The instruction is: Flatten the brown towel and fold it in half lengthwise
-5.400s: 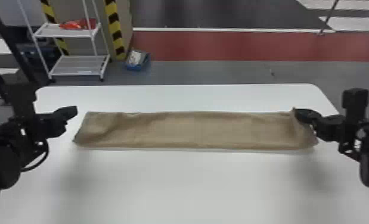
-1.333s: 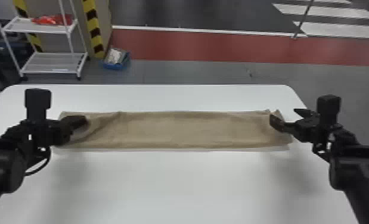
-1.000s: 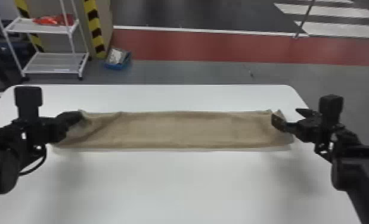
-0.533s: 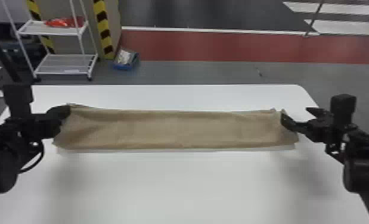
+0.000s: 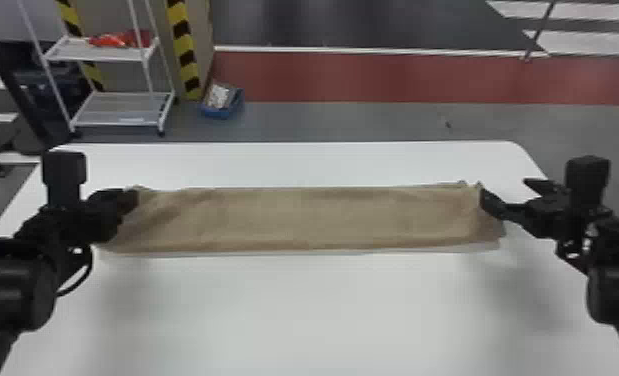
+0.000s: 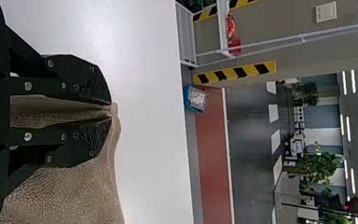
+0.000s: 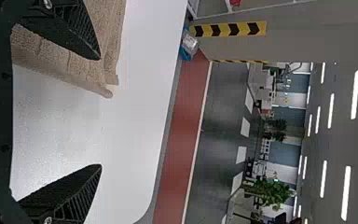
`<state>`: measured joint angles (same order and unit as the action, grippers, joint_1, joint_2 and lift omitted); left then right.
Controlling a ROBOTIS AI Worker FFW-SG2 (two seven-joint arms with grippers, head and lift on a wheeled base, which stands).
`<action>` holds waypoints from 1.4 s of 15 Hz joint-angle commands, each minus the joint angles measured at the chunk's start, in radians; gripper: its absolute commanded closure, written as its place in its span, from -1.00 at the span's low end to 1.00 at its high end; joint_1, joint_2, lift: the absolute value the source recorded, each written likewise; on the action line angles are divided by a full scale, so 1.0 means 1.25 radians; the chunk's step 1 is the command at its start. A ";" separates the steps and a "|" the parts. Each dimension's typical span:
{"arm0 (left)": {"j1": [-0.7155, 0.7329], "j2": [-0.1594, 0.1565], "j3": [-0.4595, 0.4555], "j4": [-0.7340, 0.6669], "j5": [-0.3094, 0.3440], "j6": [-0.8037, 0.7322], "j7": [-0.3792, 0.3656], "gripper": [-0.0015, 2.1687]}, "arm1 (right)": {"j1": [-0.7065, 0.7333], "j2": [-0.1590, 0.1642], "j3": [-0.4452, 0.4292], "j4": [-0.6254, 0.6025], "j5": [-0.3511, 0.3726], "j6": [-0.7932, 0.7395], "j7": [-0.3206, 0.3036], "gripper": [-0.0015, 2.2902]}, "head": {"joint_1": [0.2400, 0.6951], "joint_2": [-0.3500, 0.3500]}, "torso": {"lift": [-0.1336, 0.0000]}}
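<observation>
Workshop-like hall: hazard tape (image 5: 187,55), red floor band (image 5: 373,77), white rack (image 5: 108,107), strip lights (image 7: 355,94).

Spread fingers (image 7: 74,189), brown towel (image 7: 112,28), white table (image 7: 130,112)

White table (image 5: 298,320), brown towel (image 5: 298,217) across it
The towel lies in a long strip from the left gripper (image 5: 131,198), which is just starting to open at its left end, to the right gripper (image 5: 506,189); the tabletop spreads beyond and nearer than both.
</observation>
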<state>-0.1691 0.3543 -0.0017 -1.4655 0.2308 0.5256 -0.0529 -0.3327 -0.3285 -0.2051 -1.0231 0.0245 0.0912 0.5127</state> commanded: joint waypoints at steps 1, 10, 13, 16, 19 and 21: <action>-0.001 0.000 -0.005 0.000 -0.015 -0.011 0.009 -1.00 | 0.002 -0.005 -0.003 0.000 -0.002 0.000 0.001 -0.95 | 1.00 -0.13 | -0.92; 0.038 0.016 0.044 0.004 -0.009 -0.284 0.063 -0.97 | -0.023 -0.035 -0.020 -0.001 -0.033 0.017 0.163 -0.95 | 1.00 -0.02 | -0.92; 0.059 0.016 0.063 -0.004 0.074 -0.257 -0.001 -0.97 | -0.025 -0.035 -0.019 -0.001 -0.036 0.020 0.173 -0.95 | 0.94 0.00 | -0.92; 0.076 0.016 0.084 -0.011 0.134 -0.232 -0.049 -0.97 | -0.046 -0.042 -0.020 0.013 -0.034 0.022 0.245 -0.95 | 0.98 -0.01 | -0.92; 0.070 0.020 0.085 -0.004 0.133 -0.230 -0.057 -0.97 | -0.081 -0.056 -0.020 0.039 -0.033 0.062 0.337 -0.94 | 1.00 0.00 | -0.92; 0.063 0.026 0.084 -0.003 0.133 -0.217 -0.057 -0.97 | -0.092 -0.064 -0.020 0.042 -0.033 0.098 0.370 -0.95 | 1.00 0.02 | -0.92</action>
<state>-0.0841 0.3822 0.1036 -1.4710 0.3966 0.2452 -0.1243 -0.4365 -0.4013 -0.2301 -0.9749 -0.0163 0.1856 0.9645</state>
